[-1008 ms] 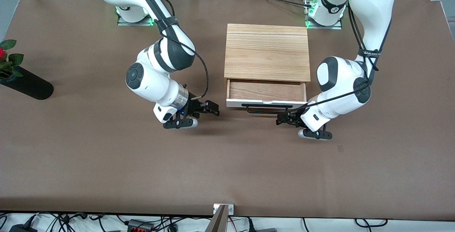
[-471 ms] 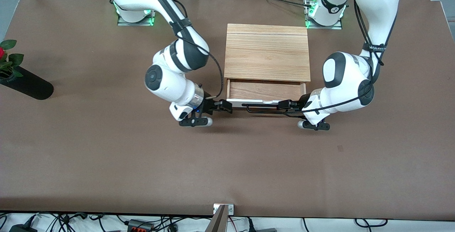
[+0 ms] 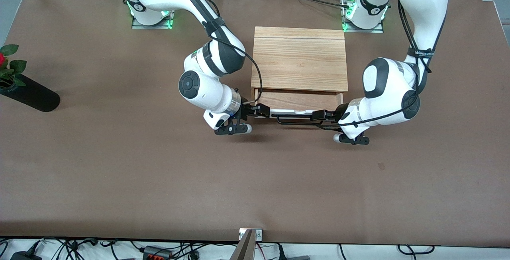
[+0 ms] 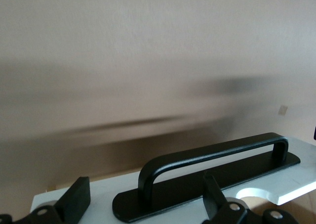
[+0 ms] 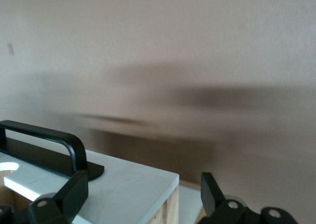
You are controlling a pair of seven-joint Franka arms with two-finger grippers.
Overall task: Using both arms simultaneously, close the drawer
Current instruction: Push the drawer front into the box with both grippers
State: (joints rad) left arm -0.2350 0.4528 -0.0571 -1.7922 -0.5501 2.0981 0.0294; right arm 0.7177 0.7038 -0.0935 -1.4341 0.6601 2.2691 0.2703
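The light-wood cabinet (image 3: 299,57) stands between the two arm bases. Its drawer (image 3: 298,100) is partly open, showing the brown wooden inside, the white front panel (image 3: 305,112) and the black bar handle (image 3: 299,122). My right gripper (image 3: 261,110) is open at the panel's corner toward the right arm's end; in the right wrist view the gripper (image 5: 143,192) straddles that corner (image 5: 133,182). My left gripper (image 3: 321,115) is open at the handle's other end; in the left wrist view the gripper (image 4: 145,201) has the handle's end (image 4: 148,172) between its fingers.
A black vase (image 3: 30,94) with a red flower lies at the right arm's end of the table. Cables and plugs run along the table edge nearest the front camera (image 3: 159,250). Brown tabletop (image 3: 255,180) spreads in front of the drawer.
Both grippers have moved in to the drawer's front panel. The right arm moved farther. The panel sits slightly closer to the cabinet than before.
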